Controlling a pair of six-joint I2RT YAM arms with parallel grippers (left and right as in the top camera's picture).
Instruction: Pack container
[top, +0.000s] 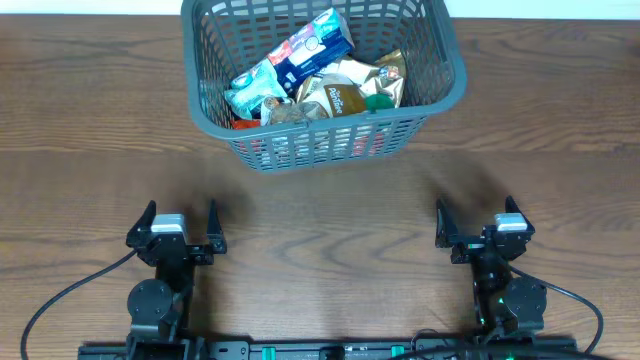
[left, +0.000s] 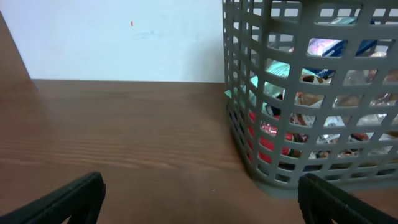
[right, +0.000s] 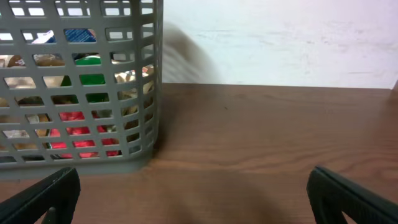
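Brown wooden table (top: 320, 215) holds our basket (top: 320, 145) straight ahead, long side across, midway between left gripper (top: 181, 212) and right gripper (top: 476, 208), both spread wide, empty.

A brown wooden table (top: 320, 200) meets a white wall (left: 124, 50).

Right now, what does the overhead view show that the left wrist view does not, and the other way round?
Only overhead: the left gripper and right gripper together, both open and empty, and the blue-white packet and brown packet seen from above inside the container. Only left wrist: more than a thin strip of the white wall behind the table. Both: the container, packets in it, the table.
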